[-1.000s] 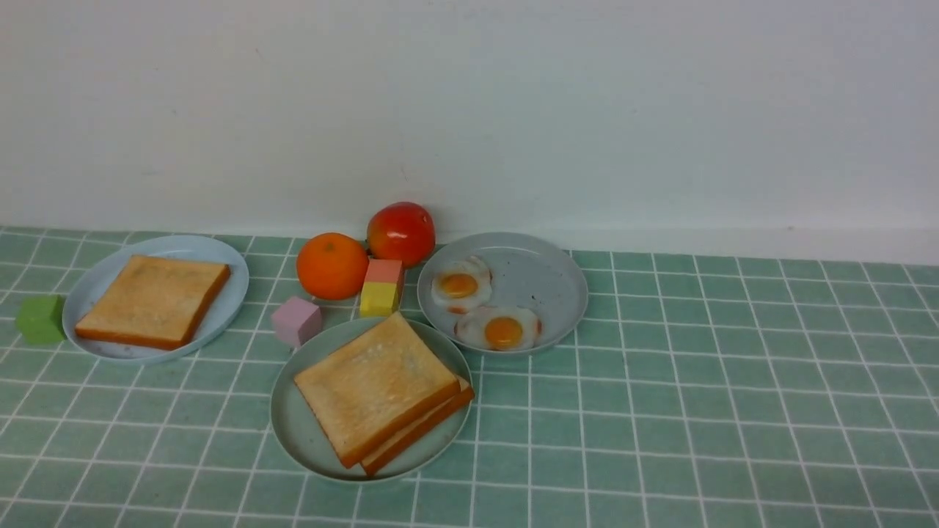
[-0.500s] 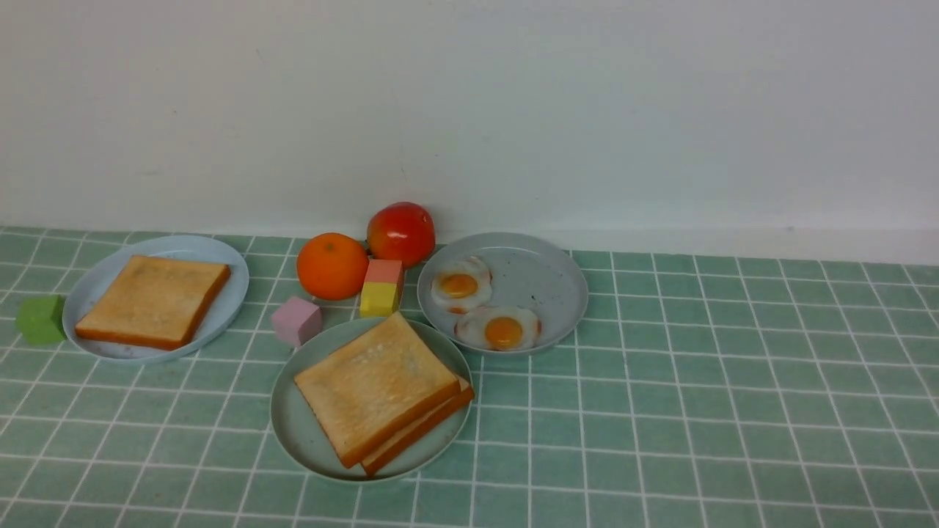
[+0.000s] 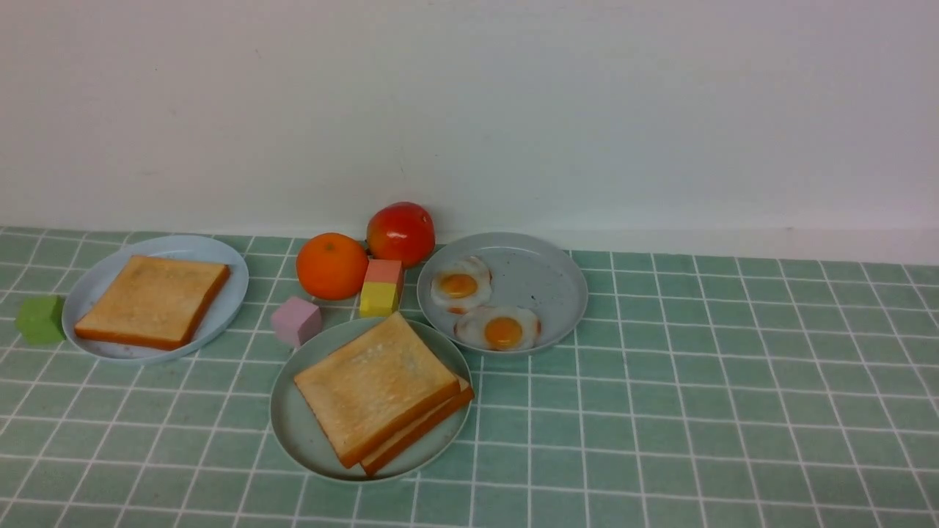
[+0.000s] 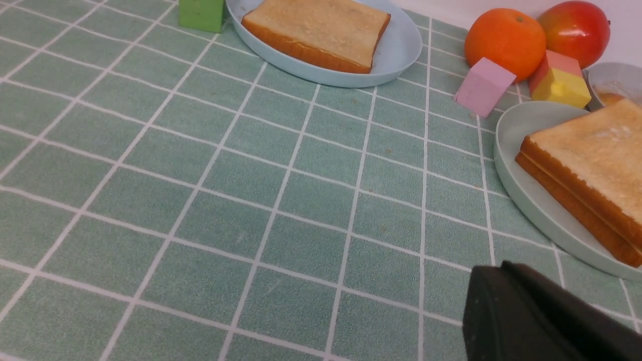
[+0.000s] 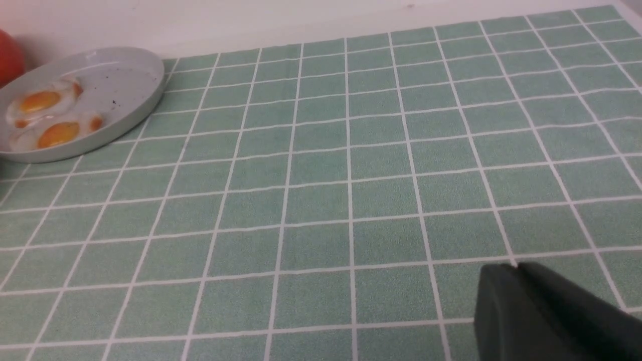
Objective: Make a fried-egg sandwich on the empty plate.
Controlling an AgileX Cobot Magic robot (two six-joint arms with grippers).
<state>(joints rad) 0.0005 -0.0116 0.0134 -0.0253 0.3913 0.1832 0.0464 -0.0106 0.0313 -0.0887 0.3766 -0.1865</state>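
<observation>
My left pincer (image 4: pixel 501 273) is closed, empty; my right pincer's (image 5: pixel 506 276) state is unclear. Green tiled cloth (image 3: pixel 697 411) meets white wall (image 3: pixel 587 110). At 6 o'clock, mint plate (image 3: pixel 293 429) holds 2 stacked toasts (image 3: pixel 378 385).

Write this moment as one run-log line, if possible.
mint plate: two stacked toast slices | speckled plate: two eggs | left gripper: shut | right gripper: unclear
</observation>
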